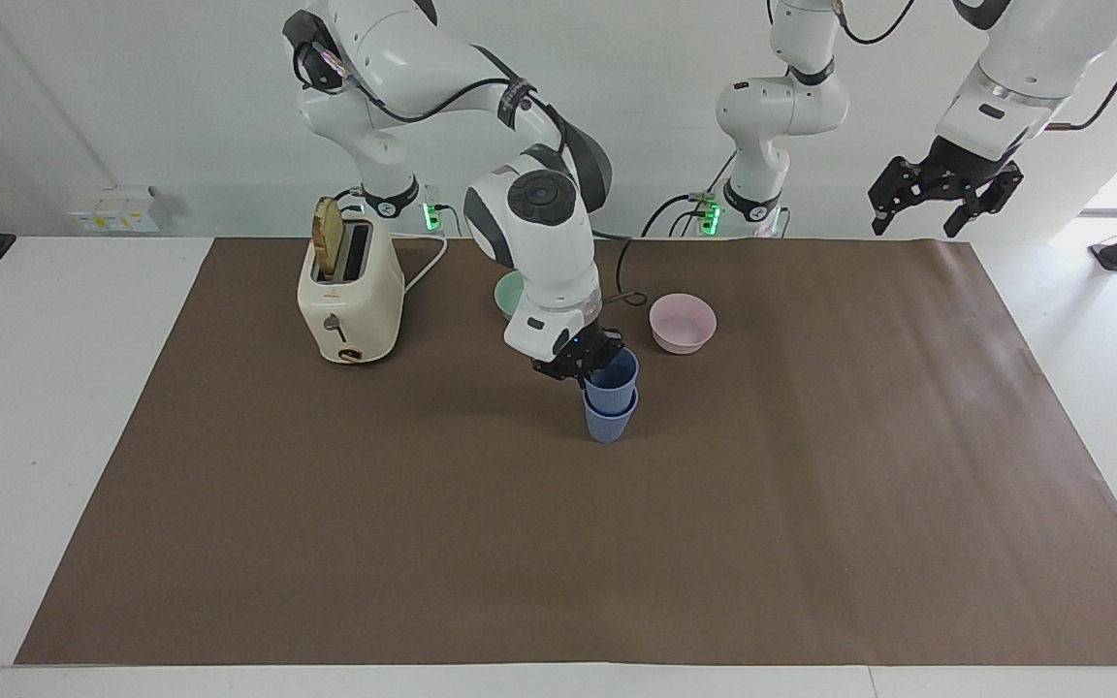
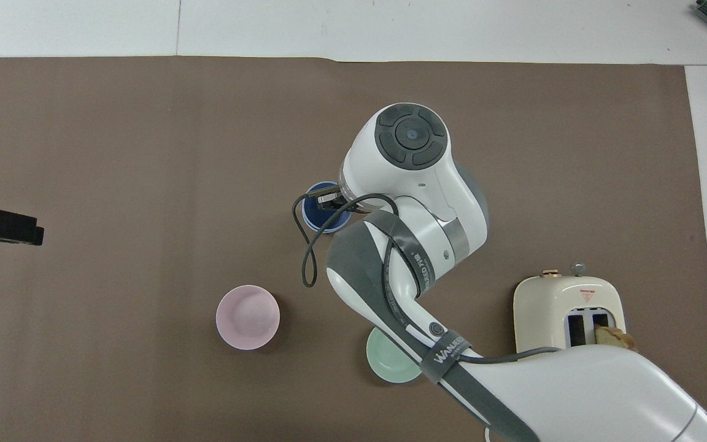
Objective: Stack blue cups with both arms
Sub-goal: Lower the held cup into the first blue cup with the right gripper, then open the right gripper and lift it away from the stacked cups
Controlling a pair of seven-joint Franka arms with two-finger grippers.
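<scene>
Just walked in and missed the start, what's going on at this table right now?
The right gripper holds the upper blue cup by its rim, seated partway inside the lower blue cup standing on the brown mat. The left gripper waits open, raised over the left arm's end of the table.
</scene>
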